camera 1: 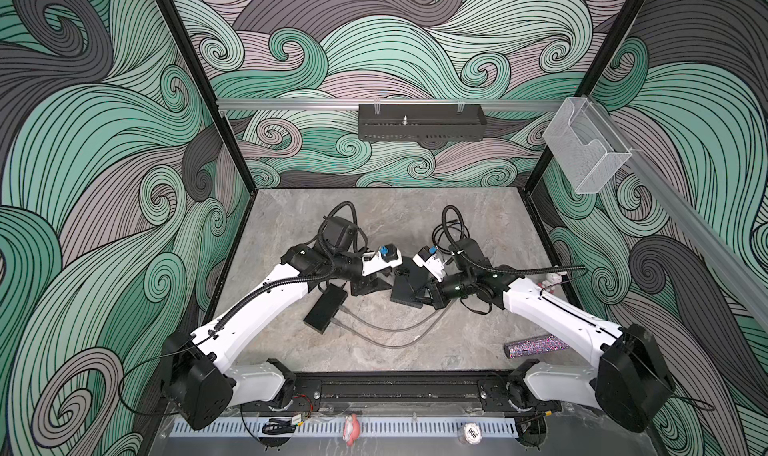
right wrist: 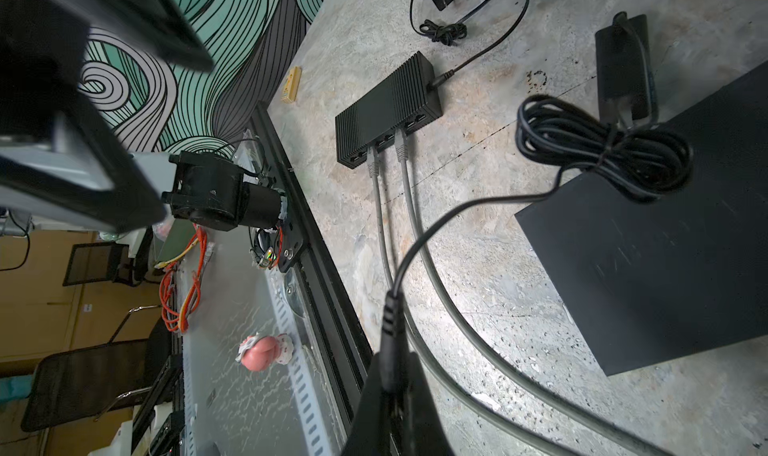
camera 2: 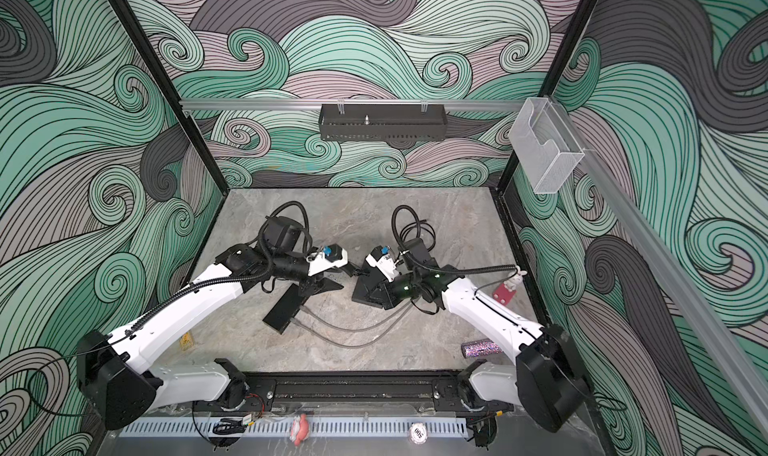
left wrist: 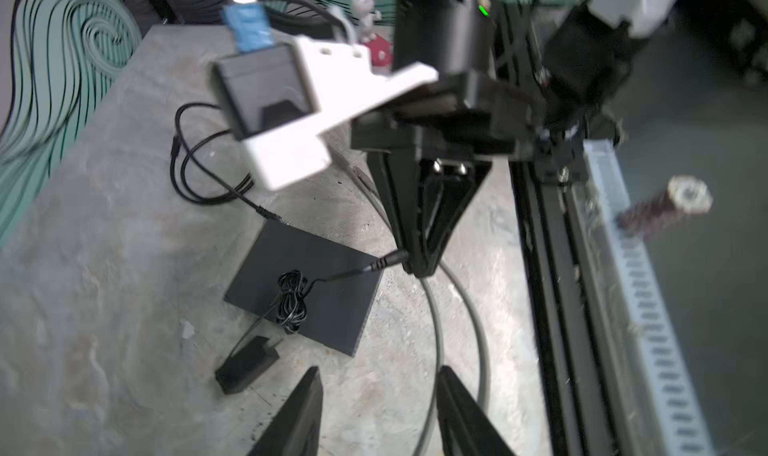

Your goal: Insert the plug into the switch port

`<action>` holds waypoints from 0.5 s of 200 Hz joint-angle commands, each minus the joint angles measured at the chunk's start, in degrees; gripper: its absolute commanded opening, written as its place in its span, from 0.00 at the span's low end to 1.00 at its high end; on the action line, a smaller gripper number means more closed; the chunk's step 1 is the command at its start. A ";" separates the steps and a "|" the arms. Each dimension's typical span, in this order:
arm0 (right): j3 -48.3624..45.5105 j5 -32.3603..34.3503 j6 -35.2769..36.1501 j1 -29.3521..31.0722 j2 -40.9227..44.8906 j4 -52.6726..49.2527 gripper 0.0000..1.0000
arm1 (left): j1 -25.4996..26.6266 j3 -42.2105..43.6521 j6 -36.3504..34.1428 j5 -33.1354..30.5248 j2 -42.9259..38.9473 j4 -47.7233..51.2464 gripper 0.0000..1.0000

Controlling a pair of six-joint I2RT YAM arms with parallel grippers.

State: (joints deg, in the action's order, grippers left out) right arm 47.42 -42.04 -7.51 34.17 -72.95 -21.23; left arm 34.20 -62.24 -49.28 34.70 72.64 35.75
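My right gripper [right wrist: 390, 375] is shut on a black barrel plug [right wrist: 390, 329], which sticks out past the fingertips. The plug's lead runs to a coil [right wrist: 602, 146] lying on a flat black box [right wrist: 648, 275]. A ribbed black switch [right wrist: 386, 113] lies further off with two grey network cables in its front ports and a power lead in its end. In the left wrist view the plug [left wrist: 388, 260] hangs just past the flat box [left wrist: 307, 291]. My left gripper [left wrist: 380, 370] is open and empty over bare table. Both top views show the switch [camera 1: 326, 310] and the box [camera 1: 405, 293].
Two grey cables [camera 1: 386, 333] loop across the table. A black power adapter [left wrist: 245, 366] lies beside the flat box. A glittery tube [camera 1: 536, 345] lies front right, a red toy [camera 2: 509, 291] at the right wall, and a small yellow item [right wrist: 291, 84] at the left edge.
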 commanded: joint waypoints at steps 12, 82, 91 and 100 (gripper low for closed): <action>0.09 -1.15 1.36 0.84 1.31 -1.89 0.00 | 0.08 0.73 -30.13 0.09 4.63 1.61 0.46; 0.30 -4.00 1.95 2.38 -1.54 -2.79 0.00 | 0.96 -1.25 -39.21 3.17 11.06 -2.86 0.46; 0.57 -4.17 2.12 2.55 -2.13 -3.22 0.00 | 1.25 -1.93 -40.36 2.11 11.50 -2.68 0.46; 0.89 -4.11 2.39 2.81 -2.75 -3.71 0.00 | 1.56 -2.71 -41.10 1.06 12.03 -2.32 0.46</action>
State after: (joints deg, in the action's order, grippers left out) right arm 47.42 -44.51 -6.63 36.32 -74.11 -22.83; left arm 34.72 -62.28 -85.43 36.40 83.70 34.54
